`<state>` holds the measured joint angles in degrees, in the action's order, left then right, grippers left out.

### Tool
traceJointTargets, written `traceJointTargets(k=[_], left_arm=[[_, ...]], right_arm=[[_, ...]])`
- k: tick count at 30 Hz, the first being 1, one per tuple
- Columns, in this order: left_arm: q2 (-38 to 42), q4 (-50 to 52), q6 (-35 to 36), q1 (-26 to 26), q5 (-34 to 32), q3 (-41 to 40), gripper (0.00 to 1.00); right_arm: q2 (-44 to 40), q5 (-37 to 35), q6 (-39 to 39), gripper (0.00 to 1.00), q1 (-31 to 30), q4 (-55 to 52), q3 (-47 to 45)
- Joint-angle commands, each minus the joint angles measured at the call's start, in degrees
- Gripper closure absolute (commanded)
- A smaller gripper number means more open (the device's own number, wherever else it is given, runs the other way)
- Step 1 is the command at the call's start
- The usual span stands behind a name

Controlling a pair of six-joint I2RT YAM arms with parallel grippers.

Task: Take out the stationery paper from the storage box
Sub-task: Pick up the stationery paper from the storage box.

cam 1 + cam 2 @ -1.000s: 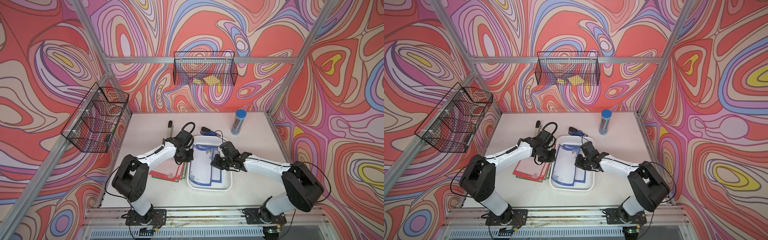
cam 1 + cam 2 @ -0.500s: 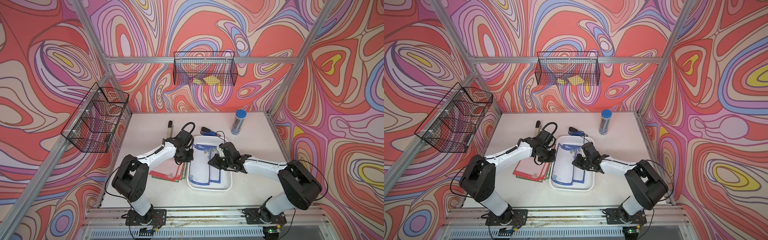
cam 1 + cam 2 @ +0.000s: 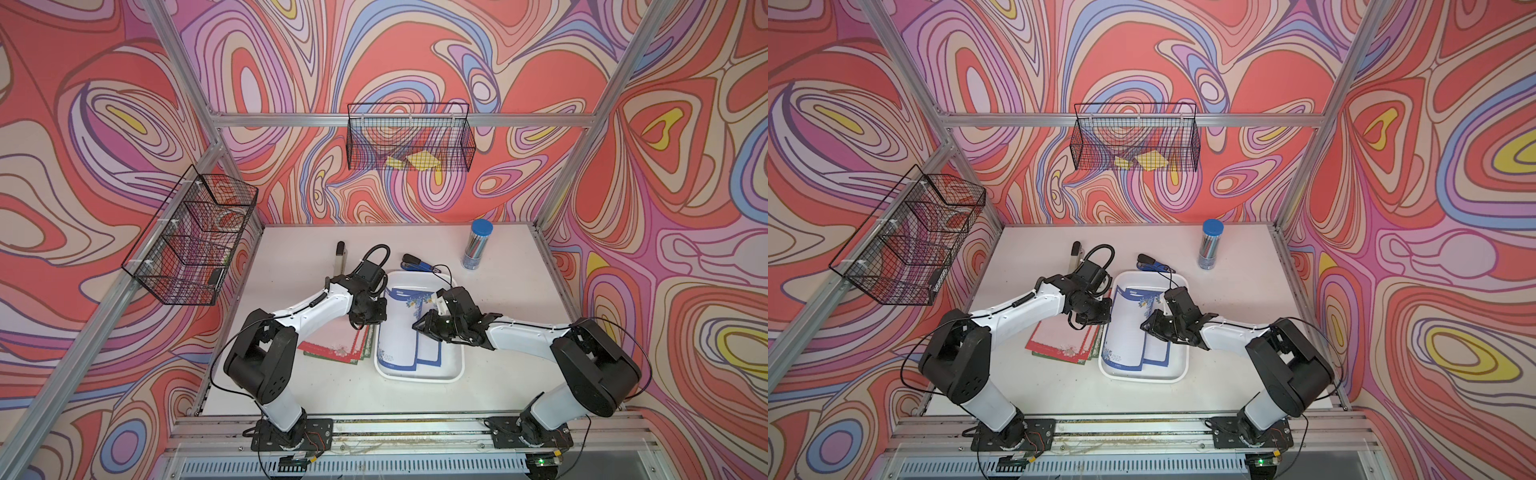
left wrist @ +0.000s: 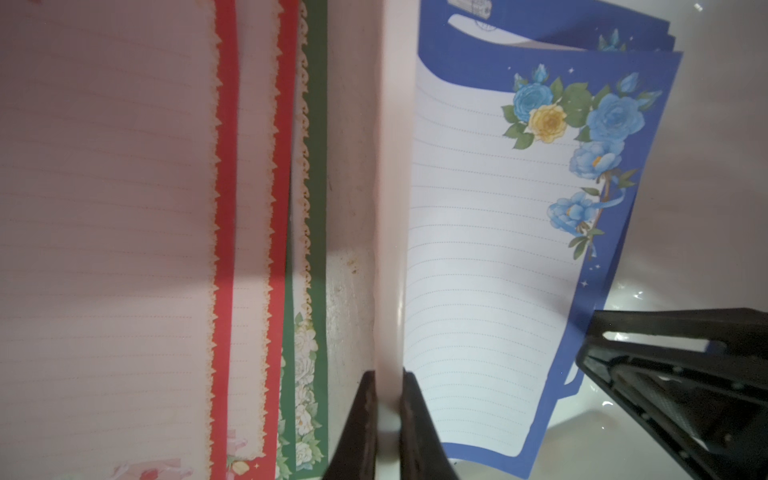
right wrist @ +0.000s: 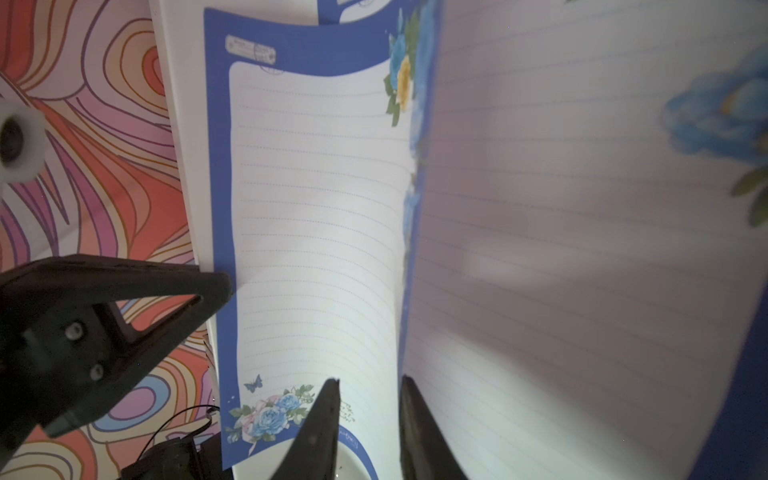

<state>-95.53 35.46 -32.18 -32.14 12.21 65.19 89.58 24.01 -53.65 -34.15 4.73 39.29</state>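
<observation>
Walls (image 3: 415, 62) are a wild swirl print: coral red, pink, lilac, blue, cream, a few yellow blobs. The shallow white plastic storage box (image 3: 419, 376) has thin stationery paper sheets (image 3: 397, 332) in it with royal-blue borders, white dotted-line centres, and blue roses plus one yellow one with green leaves. On the white bench (image 3: 332, 395), the red- and green-bordered sheets (image 3: 332, 345) have cream scalloped trim. Black wire mesh baskets (image 3: 409, 141), with small yellow paper notes (image 3: 422, 160) in the back one. The clear tube (image 3: 478, 245) has a blue cap. Left gripper (image 4: 388, 386) and right gripper (image 5: 370, 386) are plain black.
</observation>
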Motion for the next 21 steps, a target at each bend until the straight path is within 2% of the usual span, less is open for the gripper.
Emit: traceJointTargets(k=[1,5,9,12,14,19,21], left_arm=[[-3.26,1.38,0.1,0.14,-0.34,-1.34,0.9],[-3.18,1.54,0.1,0.15,-0.27,-1.29,0.9],[-3.0,1.79,0.08,0.15,-0.25,-0.94,0.9],[-2.85,2.32,0.19,0.15,-0.43,-0.14,0.88],[-2.5,2.63,0.34,0.15,-0.56,0.4,0.83],[0.13,2.59,0.03,0.13,-1.2,2.0,0.58],[1.17,2.83,-0.08,0.15,-1.79,3.02,0.53]], right_arm=[[1.57,-0.33,0.98,0.7,0.32,1.35,-0.69],[3.56,1.74,1.01,0.75,0.54,3.1,-0.36],[4.21,2.26,1.26,0.89,0.83,3.38,0.35],[3.37,1.9,1.74,0.95,1.15,2.27,0.59],[1.89,0.43,2.92,1.0,1.19,-1.2,1.47],[-2.56,-4.41,11.25,1.0,1.19,-17.83,8.65],[-3.09,-6.31,15.94,1.0,1.2,-26.15,13.44]])
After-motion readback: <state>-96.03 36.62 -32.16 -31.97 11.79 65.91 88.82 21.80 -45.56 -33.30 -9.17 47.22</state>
